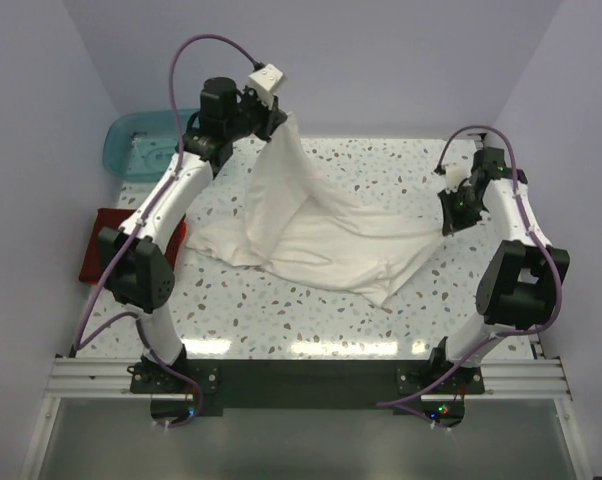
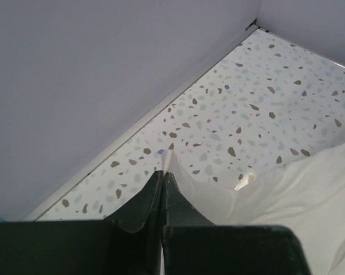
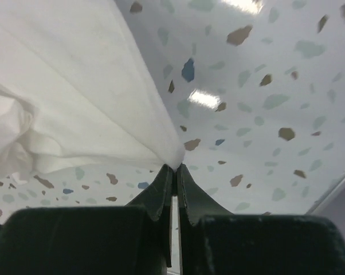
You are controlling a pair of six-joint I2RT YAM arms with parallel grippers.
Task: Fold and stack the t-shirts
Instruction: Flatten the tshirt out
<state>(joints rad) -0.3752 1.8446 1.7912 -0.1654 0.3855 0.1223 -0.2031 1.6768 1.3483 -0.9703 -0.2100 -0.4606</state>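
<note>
Plainly the cream-white t-shirt [image 1: 326,230] is not yet folded. It lies crumpled and half open across the middle of the table [image 1: 281,320], one part hoisted into a peak toward the far wall and the rest sagging in loose creases onto the speckled top. Its long axis, as far as the overhead view shows, runs on a slant from that raised peak at far left-centre down to the stretched corner on the right, with a loose flap trailing toward the near edge. Neck and sleeves cannot be made out, so I cannot tell which end is the collar. The left gripper [image 1: 279,116] has its jaws pressed together on a thin edge of the cloth at the peak, held above the table. The right gripper [image 1: 449,222] is likewise clamped on a corner of the shirt, low over the surface on the right side. A dark red t-shirt [image 1: 93,255] lies as a folded rectangle at the table's left edge, partly hidden behind the left arm and well apart from the white one. By my judgement that one is done, and the white shirt wants spreading flat, folding and carrying over onto it. A teal tub [image 1: 136,145] sits in the far left corner.
</note>
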